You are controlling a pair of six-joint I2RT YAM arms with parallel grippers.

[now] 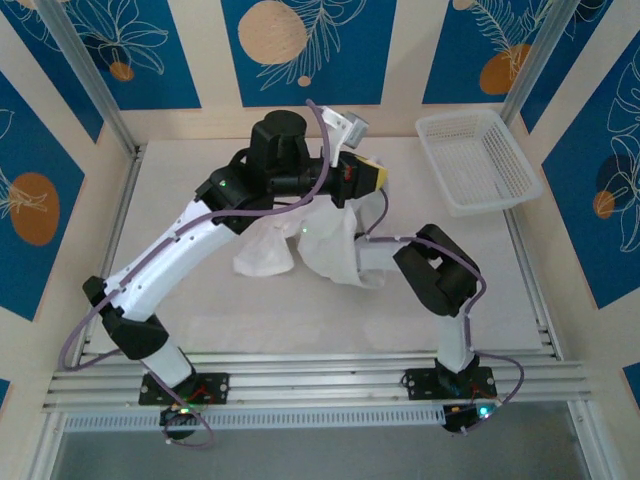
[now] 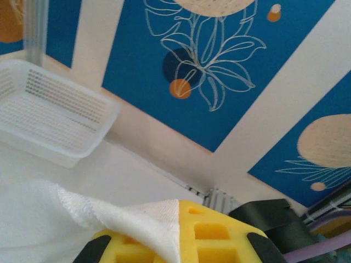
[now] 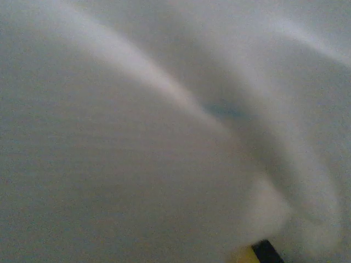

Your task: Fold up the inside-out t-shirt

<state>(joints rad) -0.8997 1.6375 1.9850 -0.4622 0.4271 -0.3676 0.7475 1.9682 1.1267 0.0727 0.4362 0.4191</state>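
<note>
L gripper (image 2: 174, 236) jaws pinched shut on thin white cloth t-shirt (image 1: 322, 245) hanging below; R gripper (image 3: 261, 253) smothered in cloth, jaws can't tell

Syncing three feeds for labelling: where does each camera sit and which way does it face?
Top external: above, behind the bases, looking down on the table; left arm, right arm, t-shirt, basket.
Left wrist: raised, facing the patterned wall; left pincer, yellow-padded, under t-shirt cloth.
Right wrist: close against blurred white cloth; a sliver of right pincer at the bottom.
Shared: top and left wrist both show the basket and t-shirt.
</note>
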